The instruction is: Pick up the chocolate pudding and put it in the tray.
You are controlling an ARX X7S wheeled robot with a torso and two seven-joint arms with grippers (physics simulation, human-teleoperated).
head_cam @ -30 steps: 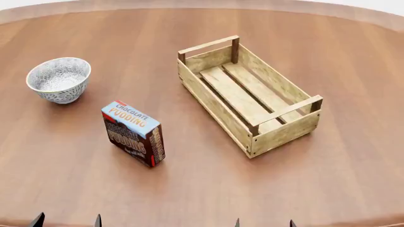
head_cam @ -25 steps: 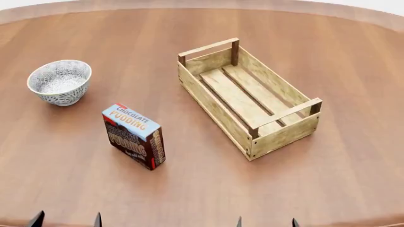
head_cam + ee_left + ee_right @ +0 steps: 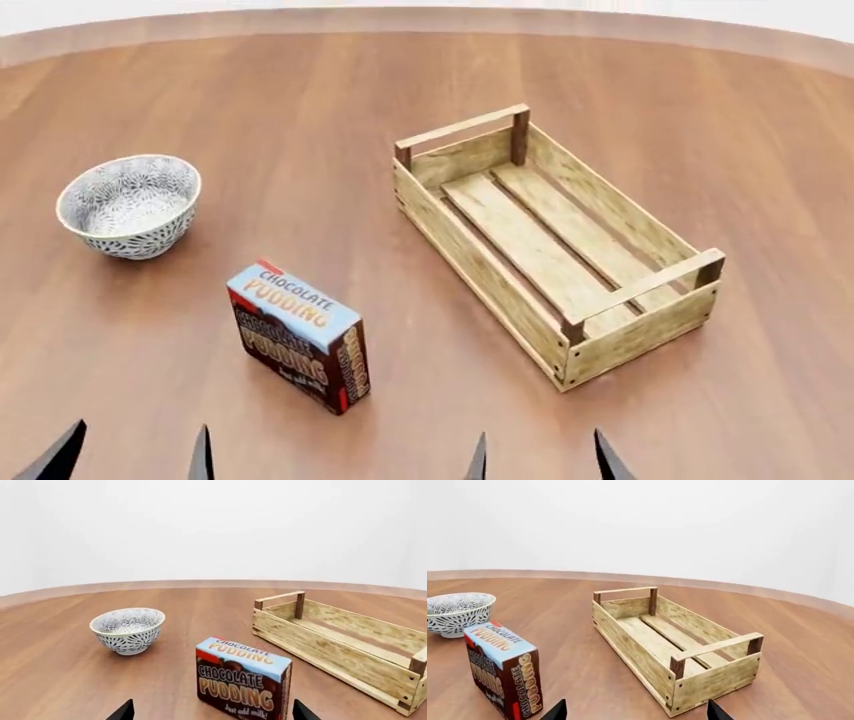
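Head view: chocolate pudding (image 3: 299, 336) upright on edge on table (image 3: 267, 90), blue top face up, not in tray (image 3: 554, 245). Carton sits near tray's long side, on bowl side of it; bowl (image 3: 128, 205) farther out beyond carton. Tray holds nothing. Left gripper (image 3: 130, 455) low at near table edge, fingertips spread apart, short of carton, no contact. Right gripper (image 3: 541, 457) likewise, tips spread, near tray's closer end, touching nothing. Arms themselves out of frame.
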